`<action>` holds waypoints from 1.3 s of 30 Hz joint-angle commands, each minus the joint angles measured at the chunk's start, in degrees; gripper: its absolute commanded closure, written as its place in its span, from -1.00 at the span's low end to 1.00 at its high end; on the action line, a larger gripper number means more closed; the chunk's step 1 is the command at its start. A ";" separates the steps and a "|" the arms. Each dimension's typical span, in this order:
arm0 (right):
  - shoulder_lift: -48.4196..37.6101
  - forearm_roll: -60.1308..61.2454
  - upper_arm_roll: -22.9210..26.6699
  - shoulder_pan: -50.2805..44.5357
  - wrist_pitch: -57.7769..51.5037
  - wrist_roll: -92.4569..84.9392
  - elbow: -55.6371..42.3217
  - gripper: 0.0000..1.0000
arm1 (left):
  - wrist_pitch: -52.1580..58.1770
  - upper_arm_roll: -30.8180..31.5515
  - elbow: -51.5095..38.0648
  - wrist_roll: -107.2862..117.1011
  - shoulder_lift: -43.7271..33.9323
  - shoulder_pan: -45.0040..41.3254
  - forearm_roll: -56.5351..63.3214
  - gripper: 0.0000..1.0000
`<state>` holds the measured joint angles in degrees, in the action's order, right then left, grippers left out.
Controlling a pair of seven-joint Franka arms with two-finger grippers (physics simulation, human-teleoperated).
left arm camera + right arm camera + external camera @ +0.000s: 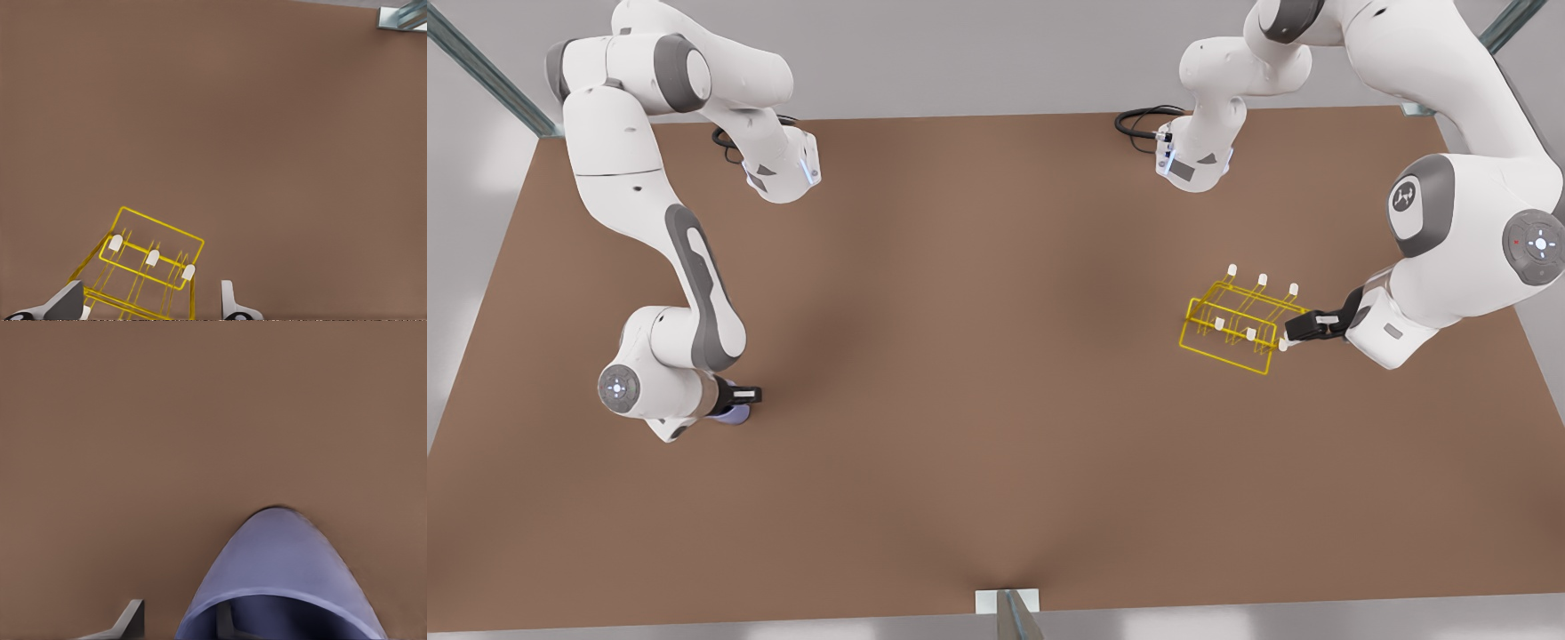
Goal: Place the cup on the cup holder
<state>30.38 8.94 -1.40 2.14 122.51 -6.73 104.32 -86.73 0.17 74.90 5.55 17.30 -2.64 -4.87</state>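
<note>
A: The front view looks down from high on the whole brown tabletop (pixel 978 356), with both arms in sight.

B: And the wrist cameras?

A: Both sit low. The left one faces the cup holder (pixel 143 267) closely; the right one is almost against the cup (pixel 283 580). The front view shares both things.

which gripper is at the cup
The right gripper, on the front view's left, one finger inside the cup; the left gripper is at the cup holder.
</note>
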 commanded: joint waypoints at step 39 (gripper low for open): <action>34.31 56.98 -23.56 -27.01 22.43 37.76 -50.27 0.57 | -8.80 12.48 -6.00 118.55 11.80 -1.32 1.35 -1.00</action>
<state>64.33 66.01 -25.05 -24.22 140.61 16.15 54.09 -91.42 12.27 69.13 68.98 29.10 -3.92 -3.69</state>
